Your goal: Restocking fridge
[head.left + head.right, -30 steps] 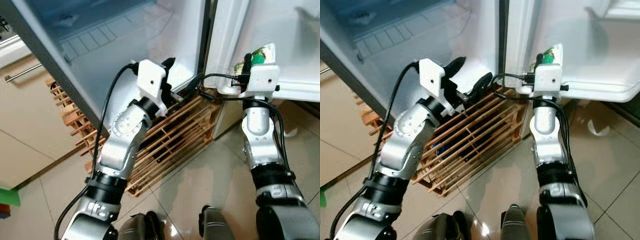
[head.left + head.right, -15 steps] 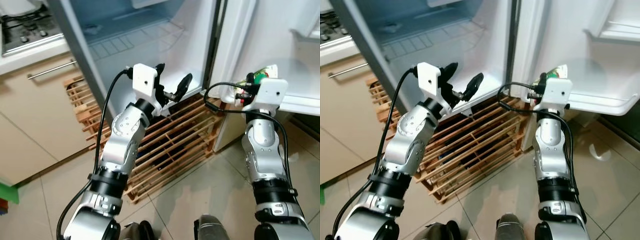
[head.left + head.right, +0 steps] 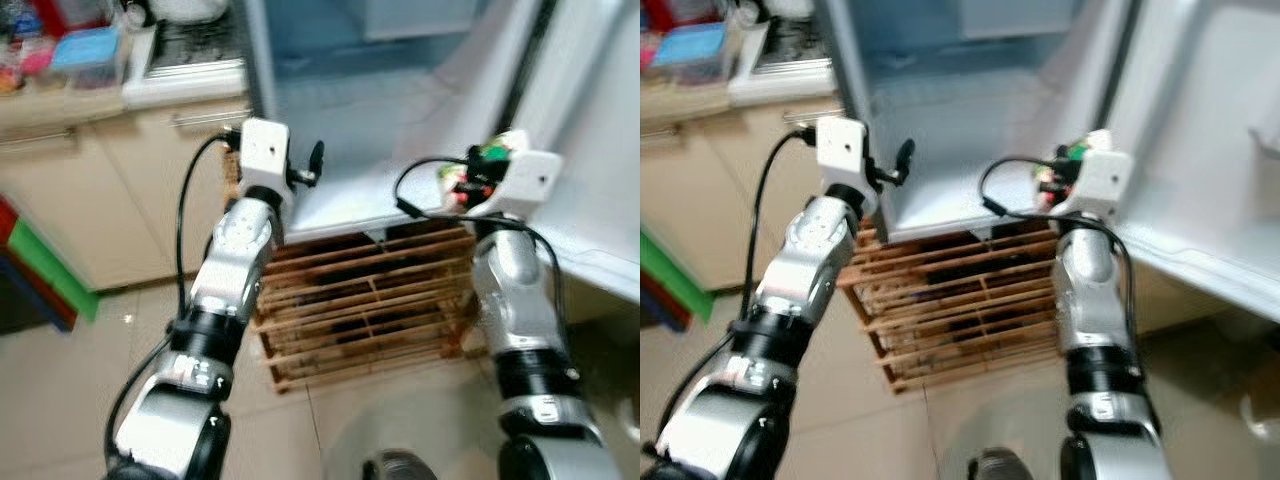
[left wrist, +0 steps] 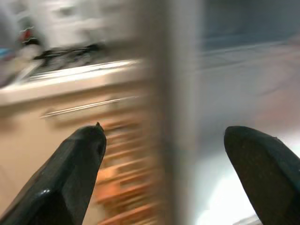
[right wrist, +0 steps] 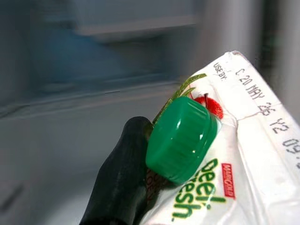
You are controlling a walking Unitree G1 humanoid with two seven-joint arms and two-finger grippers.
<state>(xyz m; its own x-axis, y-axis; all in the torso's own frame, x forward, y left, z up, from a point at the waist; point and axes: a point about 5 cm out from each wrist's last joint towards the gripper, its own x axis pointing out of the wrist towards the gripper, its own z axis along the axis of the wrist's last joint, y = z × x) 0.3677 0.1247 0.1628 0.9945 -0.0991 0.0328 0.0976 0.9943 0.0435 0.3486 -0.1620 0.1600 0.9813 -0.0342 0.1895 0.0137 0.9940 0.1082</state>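
A white juice carton (image 5: 234,178) with a green screw cap (image 5: 182,138) sits in my right gripper (image 3: 470,172), which is shut on it; one black finger (image 5: 117,187) presses its side. The carton (image 3: 488,158) is held up in front of the open fridge (image 3: 400,110), near its lower front edge. My left gripper (image 4: 164,131) is open with nothing between its fingers. It is raised at the fridge's left side wall (image 3: 258,80). The views are blurred.
A wooden slatted rack (image 3: 370,310) stands on the floor under the fridge. The open fridge door (image 3: 600,170) is on the right. A counter with a stove (image 3: 190,50) and a beige cabinet (image 3: 120,200) are on the left, with a green and red object (image 3: 45,270) low down.
The camera has lifted and swung left, bringing the counter and stove into view. Both arms stay raised at the fridge, and the carton remains held.
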